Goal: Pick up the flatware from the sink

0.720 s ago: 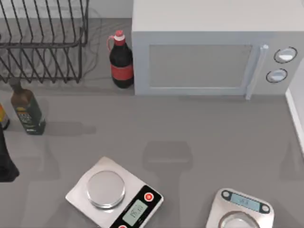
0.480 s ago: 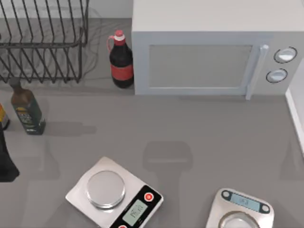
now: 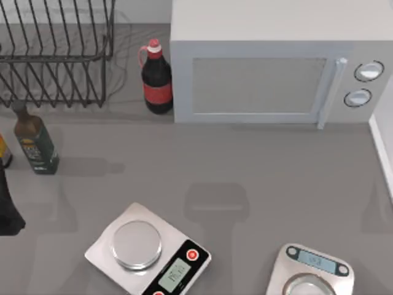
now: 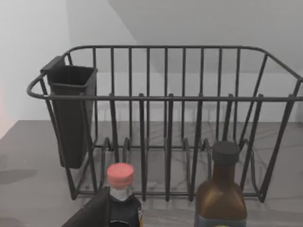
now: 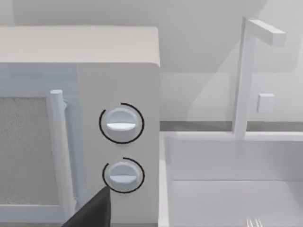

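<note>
The flatware (image 5: pixel 254 222) shows as a few thin silver tines at the lower edge of the right wrist view, lying on the floor of the white sink (image 5: pixel 227 161); its handle is out of view. The sink's rim (image 3: pixel 383 150) runs along the right edge of the top view. A dark finger (image 5: pixel 92 212) of my right gripper shows in front of the microwave, well apart from the tines. My left arm (image 3: pixel 7 206) sits at the far left edge of the table, and one dark finger (image 4: pixel 90 215) of it shows before the bottles.
A white microwave (image 3: pixel 270 67) stands at the back, beside the sink, with a faucet (image 5: pixel 246 75) behind the basin. A cola bottle (image 3: pixel 156 77), a wire dish rack (image 3: pixel 55 55), an olive bottle (image 3: pixel 34 144) and two kitchen scales (image 3: pixel 147 252) (image 3: pixel 310 270) stand on the counter.
</note>
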